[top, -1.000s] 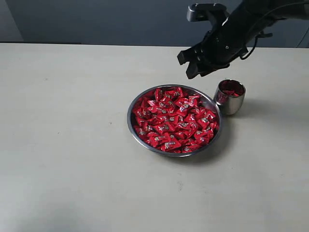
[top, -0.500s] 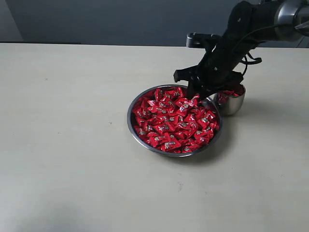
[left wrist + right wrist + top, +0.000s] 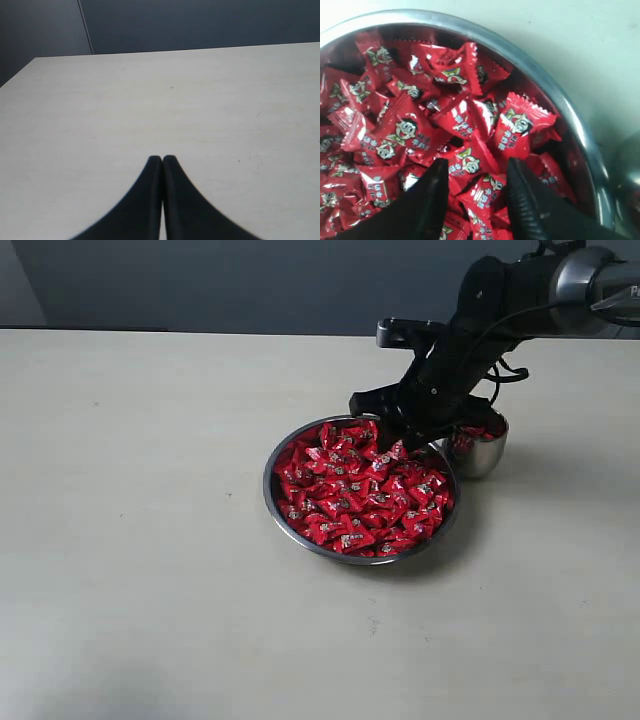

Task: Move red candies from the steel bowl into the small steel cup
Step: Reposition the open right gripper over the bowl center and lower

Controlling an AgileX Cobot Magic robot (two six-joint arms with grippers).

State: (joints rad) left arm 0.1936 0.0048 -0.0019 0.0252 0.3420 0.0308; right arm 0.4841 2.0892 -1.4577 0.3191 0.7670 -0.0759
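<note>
candies (image 3: 358, 495) fill the bowl (image 3: 267, 488), which stands mid-table. a few more show red inside the cup (image 3: 482, 456), just beside the bowl's rim on the right arm's side. the right gripper (image 3: 476, 174) is down in the pile at the bowl's edge nearest the cup. its jaws are apart, with fingertips among the wrappers and one candy (image 3: 469, 161) lying between them; nothing is gripped. the left gripper (image 3: 162, 161) is closed on nothing, over bare table (image 3: 210, 100), with no bowl in its view.

judgement: the step in hand is the pick, at the point of closing. the next move calls for closing on the candy between the fingers and lifting clear of the rim. a short carry to the cup follows, with release over its mouth. neighbouring wrappers crowd the fingers, so a double pick is possible.
</note>
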